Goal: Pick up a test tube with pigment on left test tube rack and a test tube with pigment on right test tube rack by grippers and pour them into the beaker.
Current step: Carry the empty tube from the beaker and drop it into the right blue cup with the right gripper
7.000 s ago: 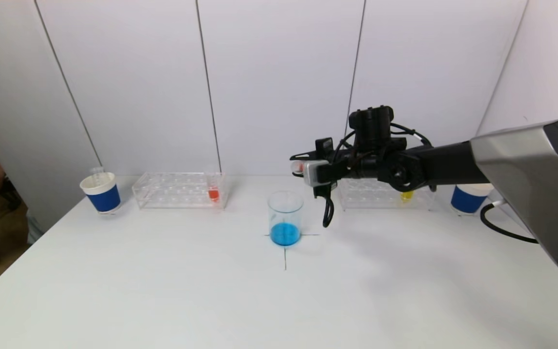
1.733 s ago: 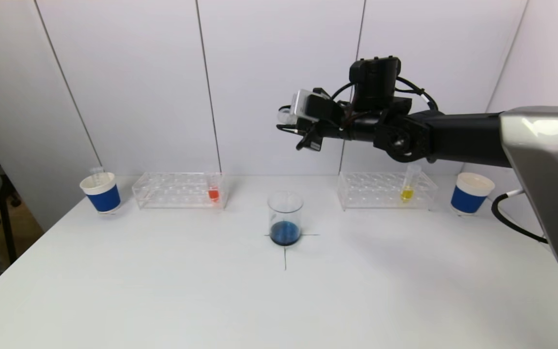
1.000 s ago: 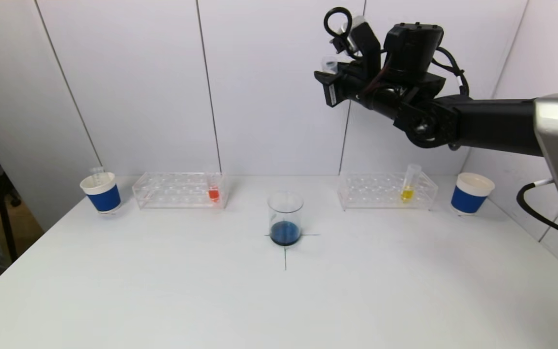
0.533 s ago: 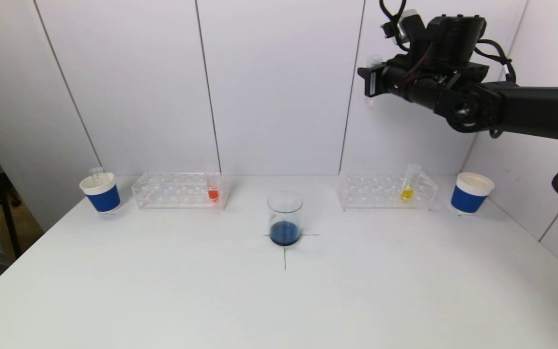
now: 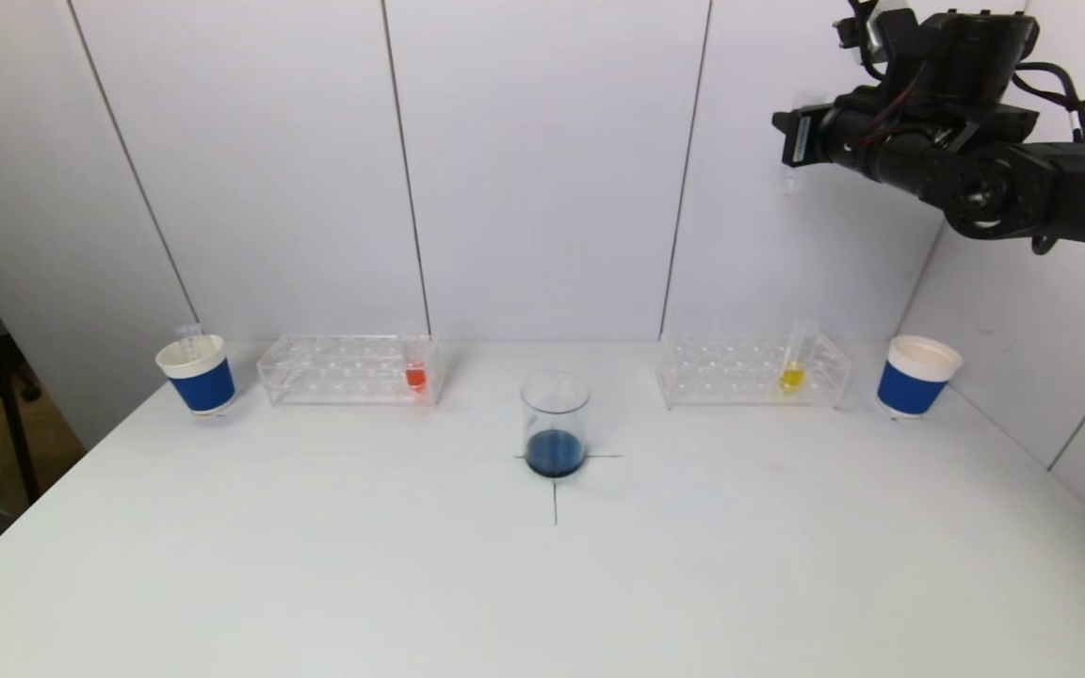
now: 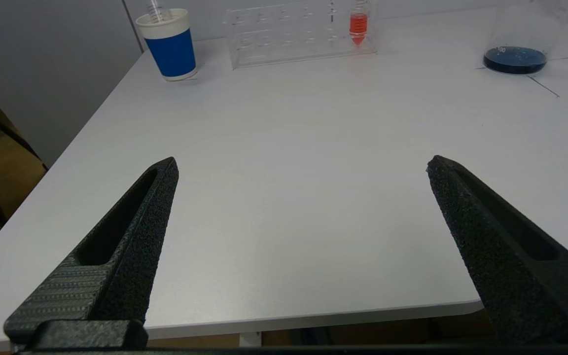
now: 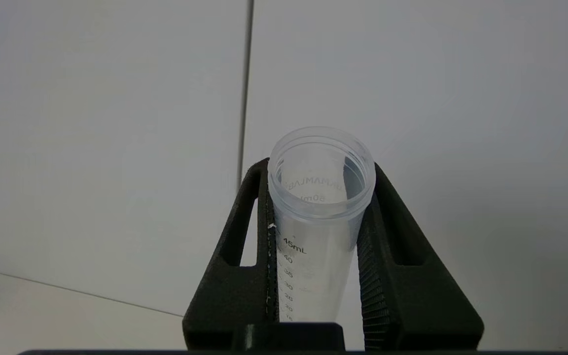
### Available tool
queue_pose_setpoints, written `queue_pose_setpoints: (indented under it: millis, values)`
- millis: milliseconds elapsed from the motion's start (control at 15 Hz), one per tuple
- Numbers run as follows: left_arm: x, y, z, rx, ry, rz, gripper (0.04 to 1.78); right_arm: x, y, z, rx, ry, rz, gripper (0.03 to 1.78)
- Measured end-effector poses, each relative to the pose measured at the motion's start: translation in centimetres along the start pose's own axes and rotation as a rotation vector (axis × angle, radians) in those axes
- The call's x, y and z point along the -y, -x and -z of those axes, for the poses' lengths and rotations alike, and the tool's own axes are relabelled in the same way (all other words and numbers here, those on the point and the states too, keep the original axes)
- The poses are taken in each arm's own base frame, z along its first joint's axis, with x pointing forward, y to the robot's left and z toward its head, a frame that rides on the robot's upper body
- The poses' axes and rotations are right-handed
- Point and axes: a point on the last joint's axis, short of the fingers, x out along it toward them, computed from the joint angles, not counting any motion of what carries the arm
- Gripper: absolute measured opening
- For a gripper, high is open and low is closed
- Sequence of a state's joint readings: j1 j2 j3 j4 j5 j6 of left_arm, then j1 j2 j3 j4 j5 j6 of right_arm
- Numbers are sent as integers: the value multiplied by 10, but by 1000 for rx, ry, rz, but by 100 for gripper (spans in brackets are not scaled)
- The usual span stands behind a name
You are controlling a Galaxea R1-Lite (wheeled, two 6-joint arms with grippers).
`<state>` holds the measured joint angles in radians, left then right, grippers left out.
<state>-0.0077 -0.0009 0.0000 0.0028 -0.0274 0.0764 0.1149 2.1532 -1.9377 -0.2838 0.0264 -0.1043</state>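
My right gripper (image 5: 795, 141) is high above the right rack (image 5: 752, 372), shut on an empty clear test tube (image 7: 313, 217) held upright; the tube shows faintly in the head view (image 5: 789, 174). The beaker (image 5: 555, 424) stands mid-table with dark blue liquid. The left rack (image 5: 349, 369) holds a tube with orange pigment (image 5: 415, 372). The right rack holds a tube with yellow pigment (image 5: 793, 363). My left gripper (image 6: 303, 167) is open and empty, well above the table's front edge, out of the head view.
A blue-and-white paper cup (image 5: 196, 375) with an empty tube stands left of the left rack. Another paper cup (image 5: 915, 377) stands right of the right rack. A black cross mark (image 5: 555, 490) lies under the beaker. White wall panels stand behind.
My right gripper has risen from beside the beaker and swung right, turning the emptied tube upright. The beaker's liquid went from light blue to dark blue.
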Motion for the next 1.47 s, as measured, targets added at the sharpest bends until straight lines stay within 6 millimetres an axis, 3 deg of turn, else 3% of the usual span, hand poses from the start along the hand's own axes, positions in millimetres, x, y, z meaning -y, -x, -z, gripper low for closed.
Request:
queue_pose_setpoints:
  millis: [200, 800, 1467]
  values:
    - [0, 0, 0, 0, 0, 0, 176, 30, 5, 8, -31, 1, 66, 51]
    - [0, 0, 0, 0, 0, 0, 176, 96, 31, 33, -124, -46, 209, 51]
    - [0, 0, 0, 0, 0, 0, 176, 140, 45, 75, -150, -78, 290, 51]
